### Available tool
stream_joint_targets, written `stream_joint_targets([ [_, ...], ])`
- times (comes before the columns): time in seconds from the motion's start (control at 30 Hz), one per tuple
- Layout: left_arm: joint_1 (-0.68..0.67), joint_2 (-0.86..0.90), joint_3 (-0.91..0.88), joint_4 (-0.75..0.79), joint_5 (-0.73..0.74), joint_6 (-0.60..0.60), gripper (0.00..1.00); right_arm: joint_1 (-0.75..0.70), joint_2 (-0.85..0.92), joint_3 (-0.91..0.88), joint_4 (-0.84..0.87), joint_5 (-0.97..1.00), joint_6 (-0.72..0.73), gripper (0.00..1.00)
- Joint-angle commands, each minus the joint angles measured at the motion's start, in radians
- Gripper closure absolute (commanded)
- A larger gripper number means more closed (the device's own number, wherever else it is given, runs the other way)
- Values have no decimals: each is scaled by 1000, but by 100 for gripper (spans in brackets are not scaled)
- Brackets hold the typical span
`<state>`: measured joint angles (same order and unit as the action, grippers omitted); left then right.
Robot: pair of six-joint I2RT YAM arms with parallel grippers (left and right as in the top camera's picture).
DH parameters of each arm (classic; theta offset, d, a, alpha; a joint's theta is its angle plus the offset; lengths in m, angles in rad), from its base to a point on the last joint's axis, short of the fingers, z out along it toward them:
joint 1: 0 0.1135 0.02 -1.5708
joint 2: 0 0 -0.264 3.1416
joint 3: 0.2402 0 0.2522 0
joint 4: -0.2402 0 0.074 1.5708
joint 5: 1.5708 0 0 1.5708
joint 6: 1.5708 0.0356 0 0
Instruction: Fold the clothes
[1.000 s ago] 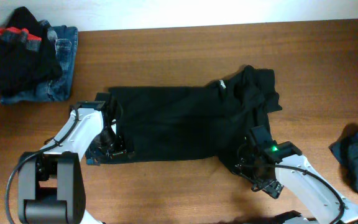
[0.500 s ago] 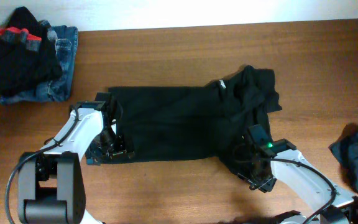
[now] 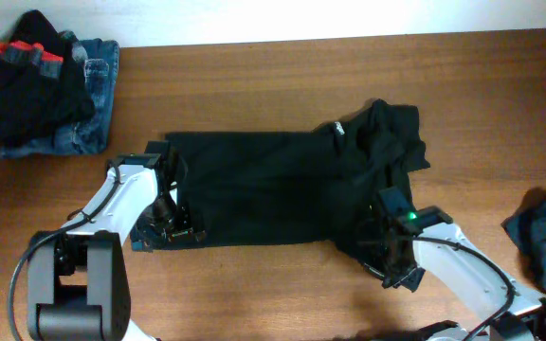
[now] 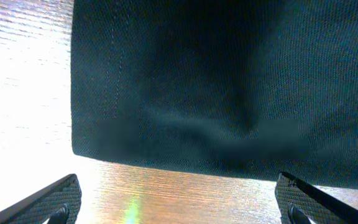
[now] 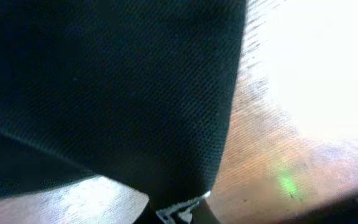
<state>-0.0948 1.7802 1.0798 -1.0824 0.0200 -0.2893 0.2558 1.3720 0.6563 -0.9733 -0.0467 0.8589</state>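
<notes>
Item: plain black fabric trousers, mid-tabletop, flat at left but bunched at right. Limp, light and drapey, so I judge corners the best holds. My right end effector is pinched on its lower edge. My left end effector is wide, beside the hem corner.

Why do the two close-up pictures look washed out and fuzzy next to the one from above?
Overhead view: evenly lit and sharp, though the black trousers show little detail. Left wrist view: glare bleaches the table at left; the weave is crisp. Right wrist view: soft all over, wood blown out upper right, a green glint below.
</notes>
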Motion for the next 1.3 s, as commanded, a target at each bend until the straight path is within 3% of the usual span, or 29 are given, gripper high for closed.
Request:
stream_joint_targets([
  [0.0, -2, -22, -4, 2, 11, -13, 1, -8, 3, 118, -47, -6, -80, 96],
  [0.33, -2, -22, -4, 2, 10, -12, 1, -8, 3, 327, -137, -51, -127, 85],
  [0.8, -2, -22, -4, 6, 11, -12, 1, -9, 5, 330, 113, -37, -126, 85],
  [1.27, -2, -22, -4, 6, 10, -12, 1, -10, 55, 329, 247, 97, -110, 83],
])
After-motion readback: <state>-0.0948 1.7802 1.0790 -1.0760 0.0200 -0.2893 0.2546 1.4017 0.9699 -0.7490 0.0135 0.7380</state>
